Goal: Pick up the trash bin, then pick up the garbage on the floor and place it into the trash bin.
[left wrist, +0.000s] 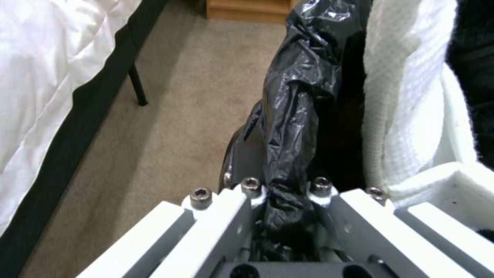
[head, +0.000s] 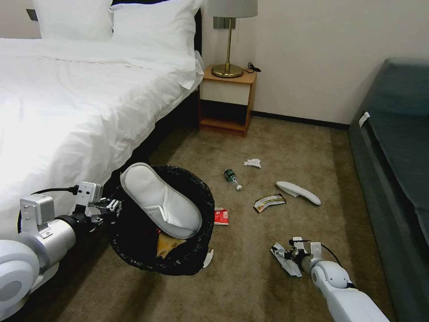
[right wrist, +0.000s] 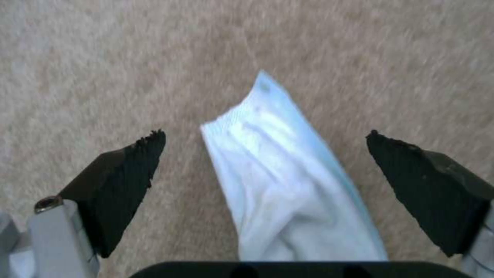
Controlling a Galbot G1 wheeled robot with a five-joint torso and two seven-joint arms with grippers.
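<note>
A hotel-like bedroom: white bed (head: 67, 103), nightstand (head: 227, 100), lamp (head: 229, 36).

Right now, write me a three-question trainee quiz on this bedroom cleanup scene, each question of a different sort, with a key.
1. True or false: the left hand is shut on the trash bin's black liner at the rim.
2. Multiple choice: what lies across the mouth of the trash bin? A) a green bottle B) a white slipper C) a pillow
3. Fill in: between the open fingers of the right hand lies a white ____ on the carpet.

Key: 1 true; 2 B; 3 face mask. The green bottle, a second slipper and a yellow-silver snack wrapper lie on the floor.
</note>
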